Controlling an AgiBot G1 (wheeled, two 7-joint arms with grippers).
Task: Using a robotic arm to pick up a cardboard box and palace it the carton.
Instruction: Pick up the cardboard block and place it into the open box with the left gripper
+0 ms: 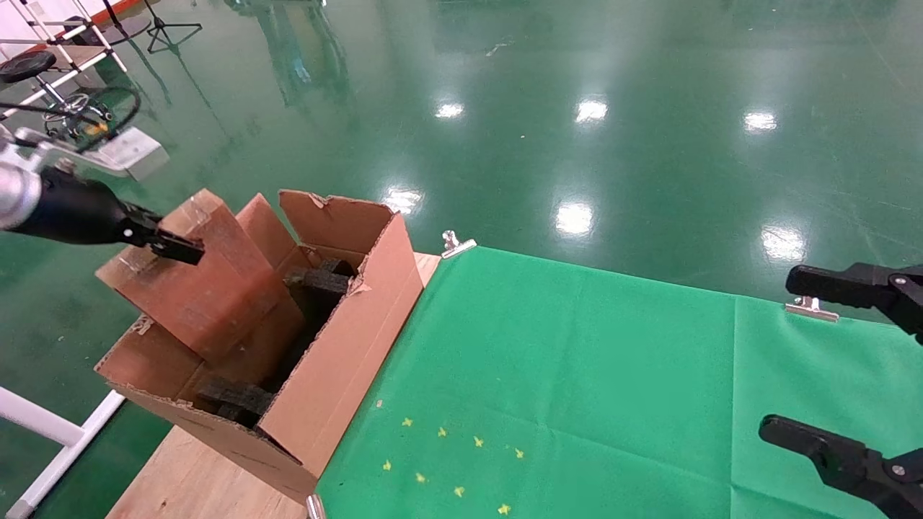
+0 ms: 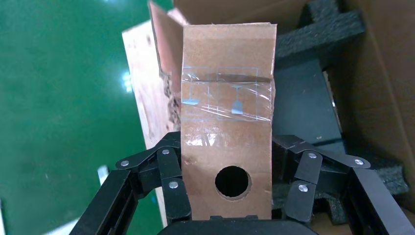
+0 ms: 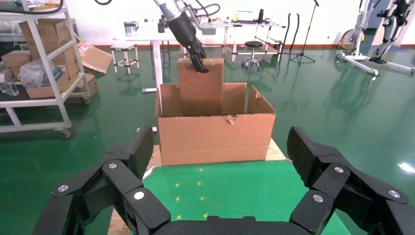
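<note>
My left gripper [image 1: 173, 245] is shut on the cardboard box [image 1: 195, 281], a slim plain brown box held upright and tilted, its lower end inside the carton [image 1: 346, 360]. In the left wrist view the fingers [image 2: 169, 164] clamp the box's [image 2: 227, 112] two broad faces, with its round hole [image 2: 232, 182] close to the palm. The carton's wall [image 2: 386, 73] and black foam [image 2: 318, 34] lie below it. Black foam blocks [image 1: 317, 277] line the carton. The right wrist view shows the box [image 3: 200, 88] sticking up out of the carton [image 3: 215, 137]. My right gripper [image 1: 800, 357] is open and empty at the table's right edge.
The carton stands on the left end of a wooden table [image 1: 187, 476] covered by a green cloth [image 1: 577, 375] with small yellow marks [image 1: 447, 461] and metal clips [image 1: 458, 244]. A white frame [image 1: 43, 425] stands left of the table. Shelves with boxes [image 3: 39, 58] stand on the floor behind.
</note>
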